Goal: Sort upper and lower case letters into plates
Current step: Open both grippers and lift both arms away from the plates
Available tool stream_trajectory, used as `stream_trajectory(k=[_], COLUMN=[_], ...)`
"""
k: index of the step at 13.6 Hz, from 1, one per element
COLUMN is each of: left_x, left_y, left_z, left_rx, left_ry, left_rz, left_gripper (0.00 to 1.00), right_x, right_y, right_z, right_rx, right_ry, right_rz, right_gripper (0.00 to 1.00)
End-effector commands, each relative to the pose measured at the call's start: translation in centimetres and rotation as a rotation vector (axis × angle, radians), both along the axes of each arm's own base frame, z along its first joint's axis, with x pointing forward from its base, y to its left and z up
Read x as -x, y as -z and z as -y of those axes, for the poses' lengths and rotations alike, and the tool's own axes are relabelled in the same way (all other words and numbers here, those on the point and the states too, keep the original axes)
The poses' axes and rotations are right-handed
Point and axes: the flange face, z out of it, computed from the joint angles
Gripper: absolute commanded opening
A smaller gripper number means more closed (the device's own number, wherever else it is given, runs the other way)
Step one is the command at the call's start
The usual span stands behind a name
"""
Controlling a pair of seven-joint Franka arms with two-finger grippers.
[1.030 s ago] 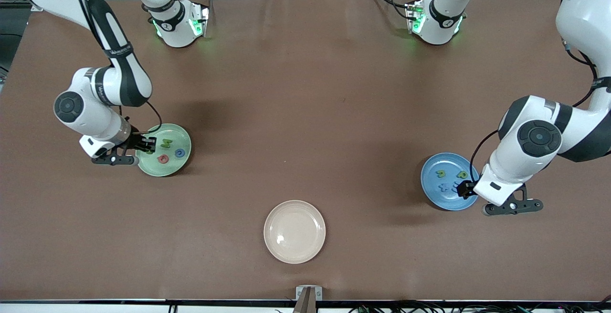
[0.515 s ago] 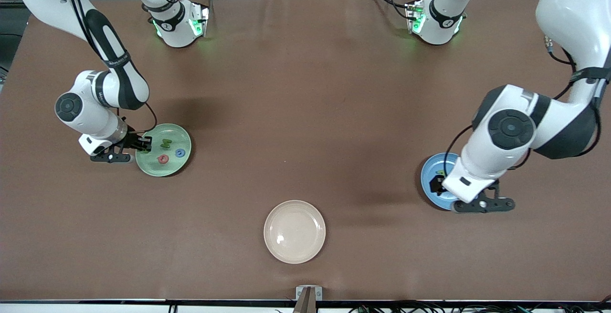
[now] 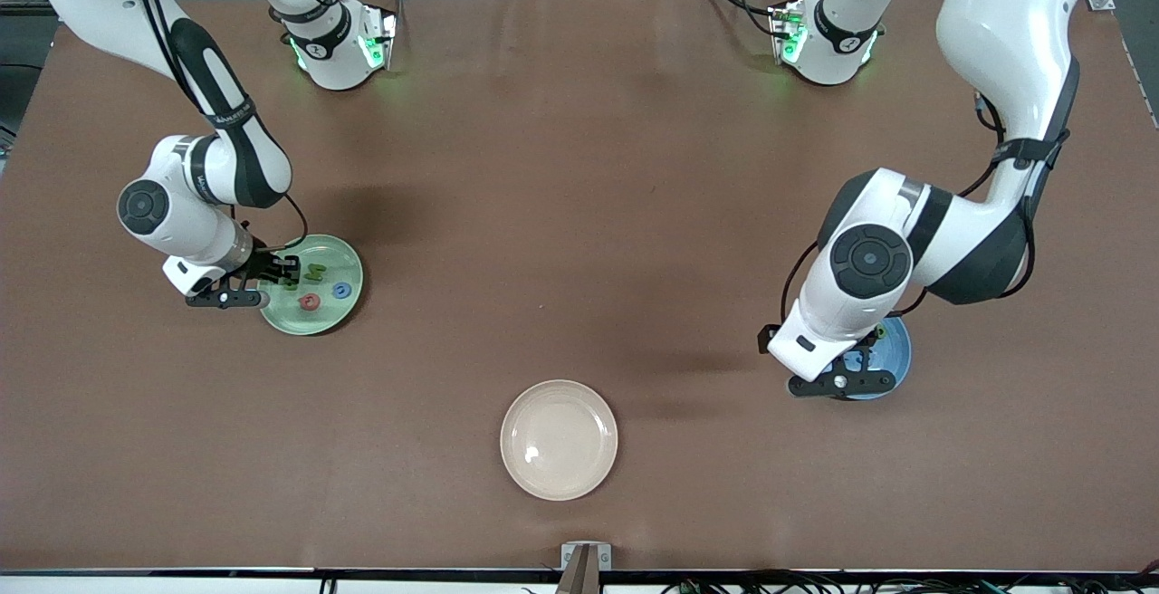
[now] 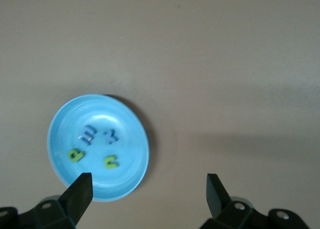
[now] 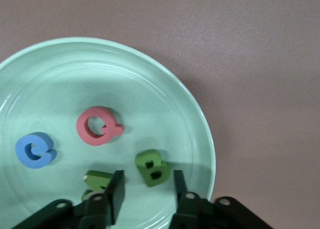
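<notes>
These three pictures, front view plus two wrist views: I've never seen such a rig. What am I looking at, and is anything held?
Two robot arms stand at a brown table. The wide picture is shot from high across the table; the other two come from cameras on each wrist.

The right gripper hangs low over the pale green plate, fingers open around a green B, not clamped. A pinkish red Q, a blue C and another green letter lie there too.

The left gripper, open and empty, is high over the blue plate, which holds two green and two blue letters. A cream plate lies nearest the camera.
</notes>
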Motion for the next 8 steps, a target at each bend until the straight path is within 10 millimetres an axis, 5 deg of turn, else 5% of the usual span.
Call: stream_trajectory(k=[1,8], left_x=[1.6,7.2], left_y=[-6.5,-19.1], left_z=[-3.3,-14.0], left_rx=[0.019,0.086], left_ry=[-0.021,-0.102], left_rz=[-0.028,-0.064], left_gripper=[1.0,1.0], right_x=[-2.4,-6.9], right_y=[-4.2,-19.2], right_z=[-0.2,0.1], right_rx=[-0.001,0.001], right_ry=[0.002,0.039], right_rz=[-0.058,-0.151], right_gripper=[1.0,1.0])
